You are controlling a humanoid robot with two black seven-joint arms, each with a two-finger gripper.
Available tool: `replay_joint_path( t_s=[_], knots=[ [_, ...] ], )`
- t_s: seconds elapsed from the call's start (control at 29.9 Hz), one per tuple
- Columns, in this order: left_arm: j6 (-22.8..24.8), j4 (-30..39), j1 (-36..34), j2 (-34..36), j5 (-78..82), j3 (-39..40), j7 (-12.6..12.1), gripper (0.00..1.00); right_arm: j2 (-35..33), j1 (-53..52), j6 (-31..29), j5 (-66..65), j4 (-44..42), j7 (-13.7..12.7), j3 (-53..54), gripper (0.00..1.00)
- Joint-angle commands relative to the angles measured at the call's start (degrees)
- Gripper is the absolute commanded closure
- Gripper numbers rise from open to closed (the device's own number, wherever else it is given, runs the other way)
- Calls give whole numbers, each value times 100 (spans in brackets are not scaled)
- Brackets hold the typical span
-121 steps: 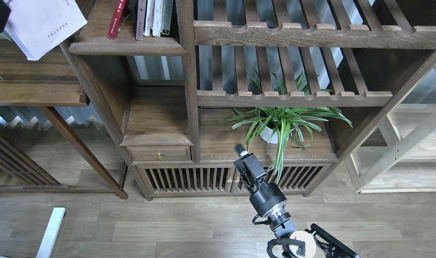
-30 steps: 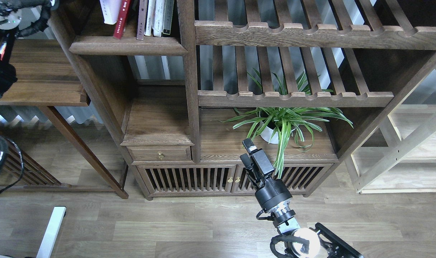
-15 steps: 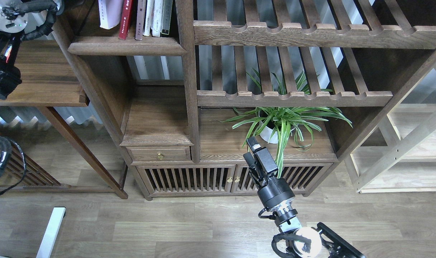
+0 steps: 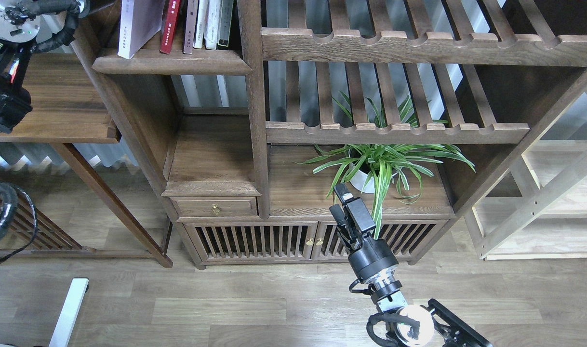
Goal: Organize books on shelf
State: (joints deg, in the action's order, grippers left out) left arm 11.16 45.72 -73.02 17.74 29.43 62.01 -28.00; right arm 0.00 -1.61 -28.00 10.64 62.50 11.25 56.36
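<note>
Your right gripper [image 4: 340, 201] hangs low before the cabinet, fingers close together with nothing between them, its tip just beside the spider plant [image 4: 385, 161]. Far up and left of it, the white book [image 4: 137, 24] leans on the shelf [image 4: 170, 61] beside the red book [image 4: 170, 24]. Your left arm [image 4: 6, 58] rises past the frame's top; its gripper stays unseen.

head view | from robot's head, forward and down | mid-range on bookcase [image 4: 255, 120] | single view
</note>
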Motion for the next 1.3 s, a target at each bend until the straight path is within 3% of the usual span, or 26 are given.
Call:
replay_joint_path(
  t_s=[0.0, 0.87, 1.27],
  knots=[
    [0, -19, 42, 27, -16, 65, 0, 19, 0, -6, 0, 0, 0, 0, 16, 1],
    [17, -45, 174, -131, -1044, 109, 0, 17, 0, -6, 0, 0, -9, 0, 25, 1],
    [88, 95, 596, -122, -1158, 109, 0, 16, 0, -6, 0, 0, -9, 0, 25, 1]
  ],
)
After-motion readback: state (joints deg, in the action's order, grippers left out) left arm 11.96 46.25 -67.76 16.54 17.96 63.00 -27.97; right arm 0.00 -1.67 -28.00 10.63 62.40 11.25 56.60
